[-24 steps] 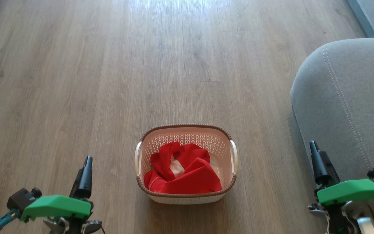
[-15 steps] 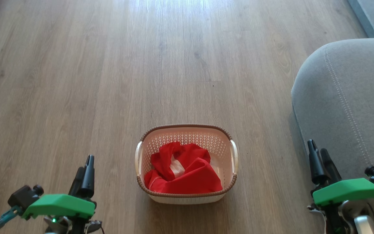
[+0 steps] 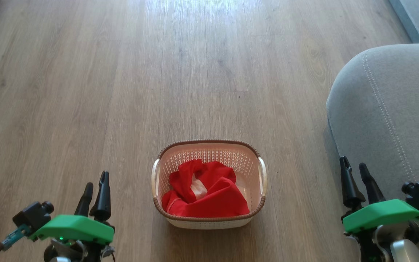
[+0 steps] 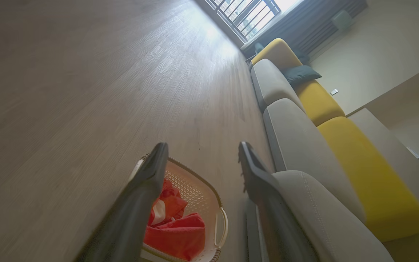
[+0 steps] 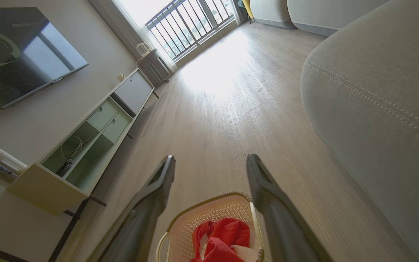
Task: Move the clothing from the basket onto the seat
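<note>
The red clothing [image 3: 206,194] with a white panel lies bunched inside the cream perforated basket [image 3: 209,149], which stands on the wooden floor in the lower middle of the head view. The grey seat [image 3: 391,109] with its light stitching fills the right side. My left gripper [image 3: 96,180] hovers open at the lower left, well clear of the basket. My right gripper [image 3: 355,165] stands open at the lower right, in front of the seat's edge. The clothing [image 4: 175,229] and basket [image 4: 195,182] show between the left gripper [image 4: 202,149] fingers; the right wrist view shows clothing [image 5: 220,238], basket [image 5: 209,211], seat [image 5: 376,94] and right gripper [image 5: 209,160].
Wooden floor [image 3: 158,72] stretches around the basket. A long sofa with grey and yellow cushions [image 4: 326,120] runs along the wall. A low media cabinet [image 5: 86,145] and a wall television [image 5: 20,47] stand opposite, with a window [image 5: 187,22] beyond.
Both grippers have turned a little: each pair of fingers, open before, is still open. Both arms have shifted slightly. The basket and clothing have not moved.
</note>
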Controlling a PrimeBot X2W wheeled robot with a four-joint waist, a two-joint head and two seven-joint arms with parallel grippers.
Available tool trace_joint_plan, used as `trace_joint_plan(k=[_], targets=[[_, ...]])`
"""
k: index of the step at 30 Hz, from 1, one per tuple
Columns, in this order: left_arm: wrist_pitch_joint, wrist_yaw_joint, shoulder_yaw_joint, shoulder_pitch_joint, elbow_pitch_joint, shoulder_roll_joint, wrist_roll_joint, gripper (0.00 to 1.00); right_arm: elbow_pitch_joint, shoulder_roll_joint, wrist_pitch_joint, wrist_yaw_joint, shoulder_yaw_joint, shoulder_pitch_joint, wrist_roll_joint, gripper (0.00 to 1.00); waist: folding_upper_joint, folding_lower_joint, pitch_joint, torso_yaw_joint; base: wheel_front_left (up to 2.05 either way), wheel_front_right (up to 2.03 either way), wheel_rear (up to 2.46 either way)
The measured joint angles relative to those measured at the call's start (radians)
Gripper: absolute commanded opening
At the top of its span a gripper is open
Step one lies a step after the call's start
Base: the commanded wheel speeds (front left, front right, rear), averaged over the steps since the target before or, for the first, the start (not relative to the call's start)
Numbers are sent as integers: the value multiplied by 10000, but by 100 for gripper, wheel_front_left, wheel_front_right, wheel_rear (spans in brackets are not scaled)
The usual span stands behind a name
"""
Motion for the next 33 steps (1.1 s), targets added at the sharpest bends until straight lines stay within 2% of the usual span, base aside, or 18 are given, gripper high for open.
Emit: trace_joint_plan(k=[33], targets=[[-899,88,-295,8,-213,8,3779,100,717,-6,-974,2,171,-8,-3559,100,0,0,-76,39,0,0,0]])
